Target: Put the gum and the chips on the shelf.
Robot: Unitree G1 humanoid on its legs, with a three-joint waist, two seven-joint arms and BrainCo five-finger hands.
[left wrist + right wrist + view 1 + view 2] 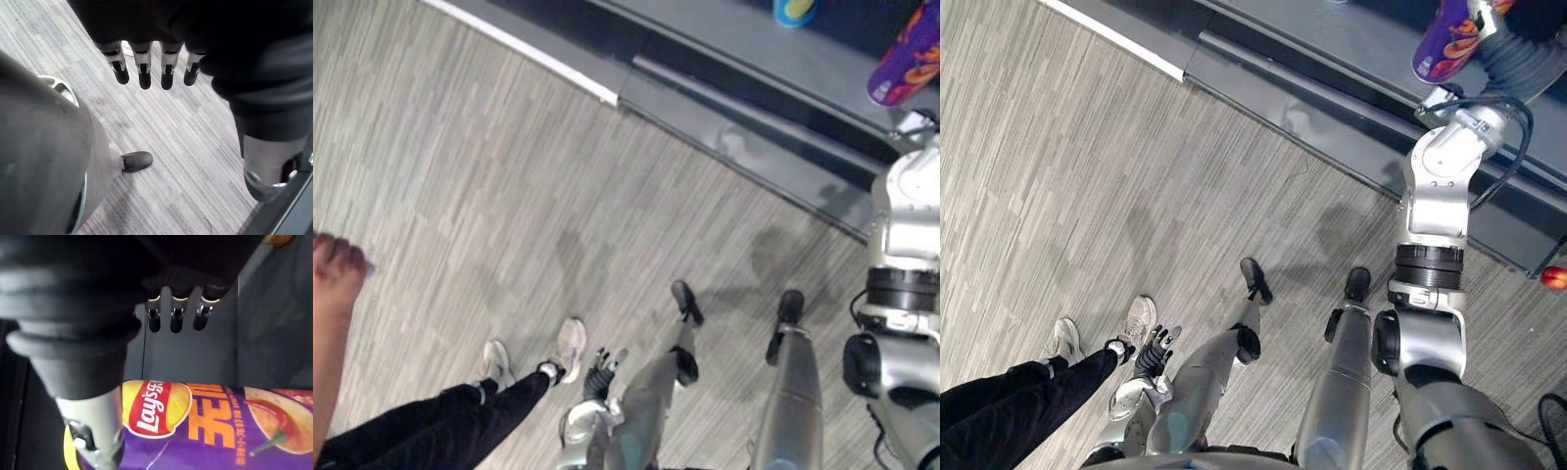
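A purple chips can [1449,39] with a yellow logo is over the grey shelf [744,49], at the end of my raised right arm. In the right wrist view the chips can [220,426] lies just past my right hand [176,316]; the fingers are straight and clear of it, and the thumb [93,431] is beside its end. A small blue and yellow container [793,10], perhaps the gum, stands further back on the shelf, cut by the picture edge. My left hand [600,370] hangs low by my side over the floor, its fingers [144,73] straight and holding nothing.
A person stands close at my left: dark trouser legs and pale shoes [570,345] on the grey plank floor, and a hand [335,274] at the far left. A lower shelf ledge [773,147] runs along the front. A small red thing [1554,277] shows at the right edge.
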